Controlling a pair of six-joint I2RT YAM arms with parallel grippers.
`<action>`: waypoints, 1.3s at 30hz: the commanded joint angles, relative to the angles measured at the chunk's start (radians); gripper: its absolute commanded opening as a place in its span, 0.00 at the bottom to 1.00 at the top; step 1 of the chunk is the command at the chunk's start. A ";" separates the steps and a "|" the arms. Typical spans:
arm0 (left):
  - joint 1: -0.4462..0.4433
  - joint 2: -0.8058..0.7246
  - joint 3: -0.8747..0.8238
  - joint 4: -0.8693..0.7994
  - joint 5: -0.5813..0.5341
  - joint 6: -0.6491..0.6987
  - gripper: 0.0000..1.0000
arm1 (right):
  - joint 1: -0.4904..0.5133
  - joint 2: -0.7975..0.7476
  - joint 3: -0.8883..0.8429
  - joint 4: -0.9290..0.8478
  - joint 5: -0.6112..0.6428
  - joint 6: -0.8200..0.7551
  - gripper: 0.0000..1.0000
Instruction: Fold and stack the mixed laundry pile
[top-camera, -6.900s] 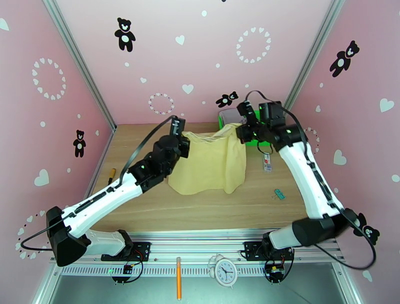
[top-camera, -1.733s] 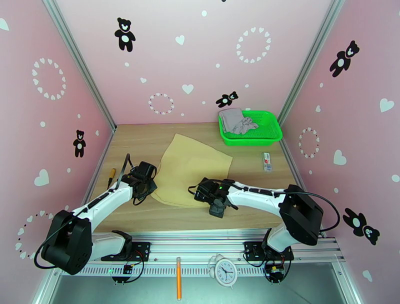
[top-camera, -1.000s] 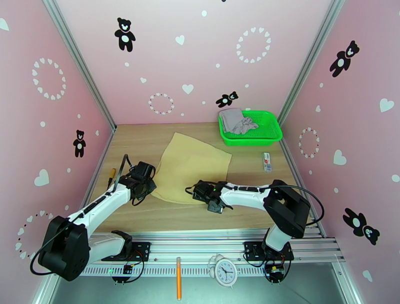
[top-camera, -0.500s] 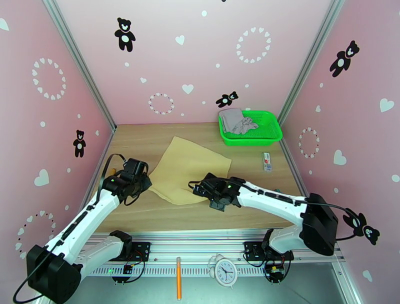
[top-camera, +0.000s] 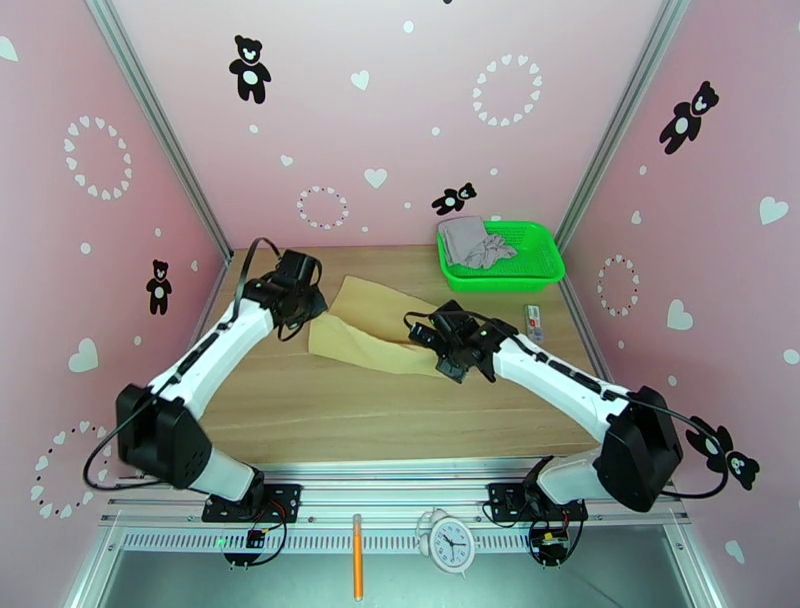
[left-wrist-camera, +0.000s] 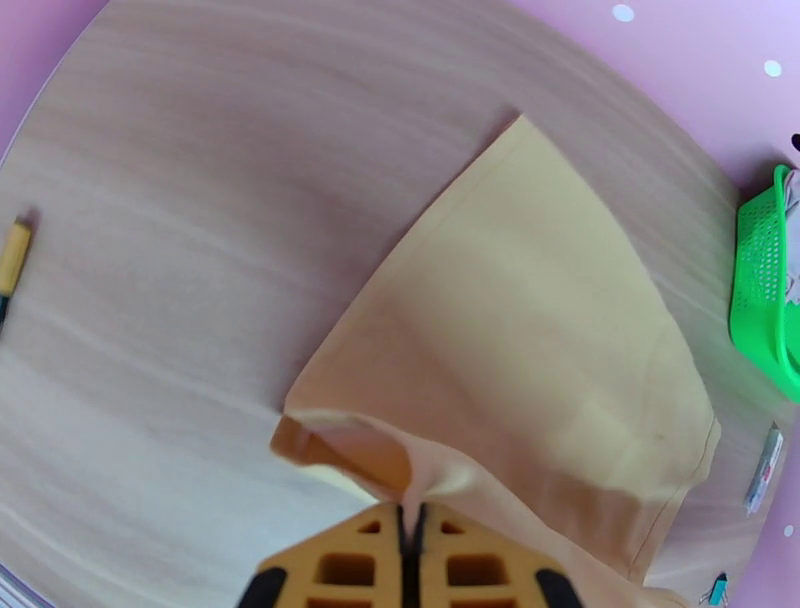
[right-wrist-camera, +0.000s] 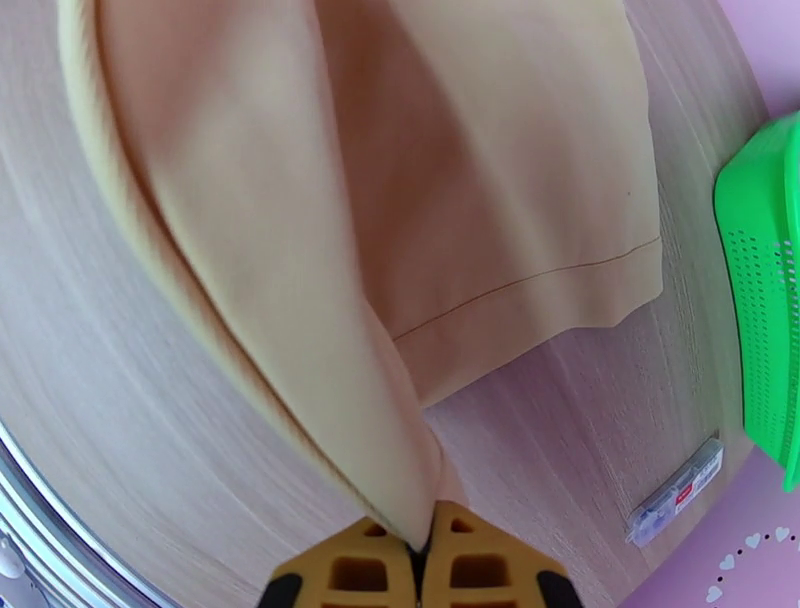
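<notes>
Tan cloth (top-camera: 372, 325) on table (top-camera: 400, 420), left of green basket (top-camera: 535, 265), far part flat, near edge raised. My left fingers (left-wrist-camera: 385, 535) pinched tight on corner farthest from basket. My right fingers (right-wrist-camera: 452, 540) clamped on corner nearer basket. Grey-lilac garment (top-camera: 468, 242) bunched inside basket. Table pale wood. Pink walls (top-camera: 400, 120) with bears and hearts rise behind basket.

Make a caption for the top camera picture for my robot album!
The left tool and right tool pinch the tan cloth, folding it on the table; grey garment waits in the green basket.
</notes>
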 joint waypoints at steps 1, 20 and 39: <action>0.010 0.119 0.109 0.000 -0.011 0.035 0.00 | -0.046 0.077 0.079 0.022 -0.036 -0.057 0.00; 0.018 0.668 0.673 -0.086 0.005 0.027 0.00 | -0.218 0.468 0.360 0.048 -0.032 -0.120 0.00; 0.019 0.681 0.737 -0.104 -0.120 0.004 0.95 | -0.253 0.550 0.475 0.087 0.066 0.027 0.45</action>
